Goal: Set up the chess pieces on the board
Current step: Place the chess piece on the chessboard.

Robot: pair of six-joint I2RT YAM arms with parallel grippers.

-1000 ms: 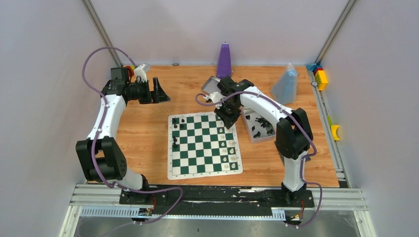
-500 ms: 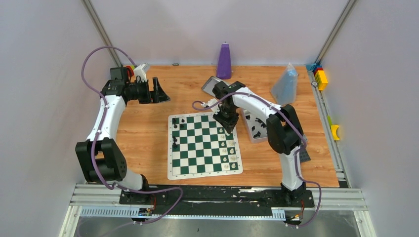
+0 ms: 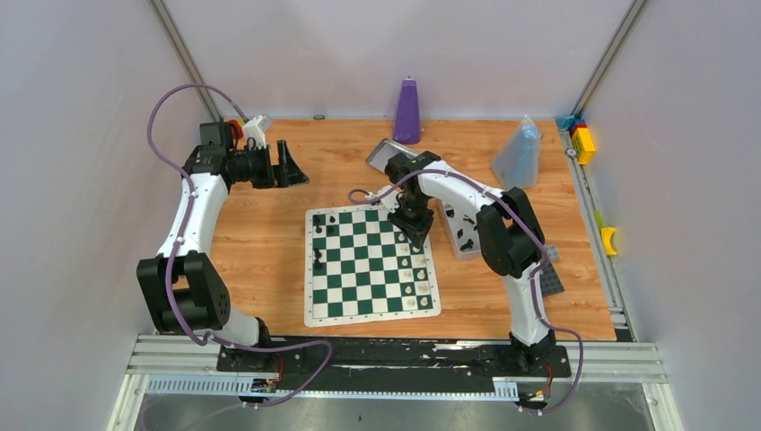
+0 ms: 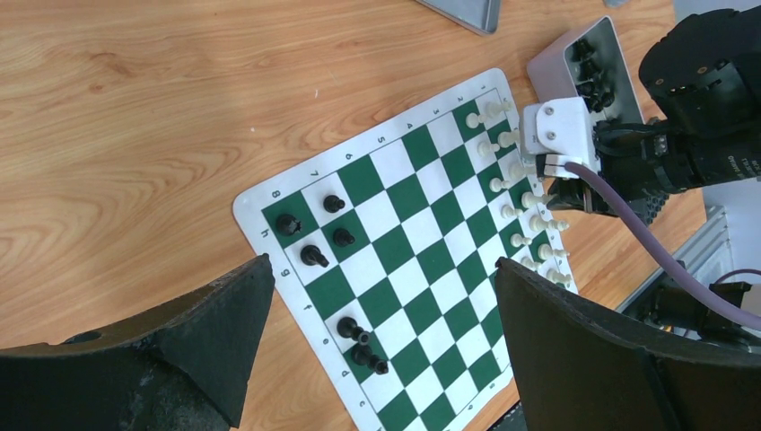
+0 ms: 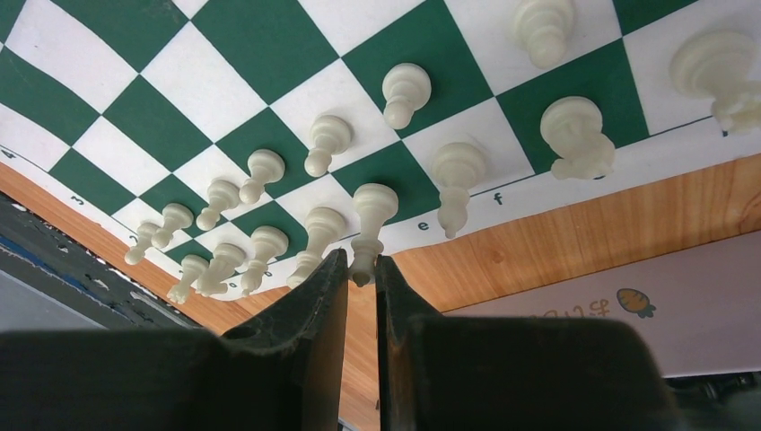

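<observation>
The board (image 3: 359,269) lies mid-table, green and white checks. A few black chess pieces (image 3: 319,226) stand on its left side, and cream-white chess pieces (image 3: 415,269) line its right edge. My right gripper (image 3: 415,229) hangs over the board's far right part. In the right wrist view the right gripper (image 5: 362,271) is shut on the head of a cream-white piece (image 5: 371,208), whose base points at the board's edge row beside the other white pieces (image 5: 260,242). My left gripper (image 3: 292,166) is open and holds nothing, above bare wood beyond the board's far left corner. In the left wrist view, the left gripper (image 4: 384,263) frames the board.
A small white box (image 3: 467,229) with black pieces sits right of the board. A silver tray (image 3: 384,154), a purple cone (image 3: 407,112) and a clear bag (image 3: 519,153) stand at the back. Coloured blocks (image 3: 581,139) are at the far right, and a dark baseplate (image 3: 549,280) by the right arm.
The right arm's elbow has swung left and the right gripper has come down over the board's right edge, still shut on the piece. The left arm has not moved.
</observation>
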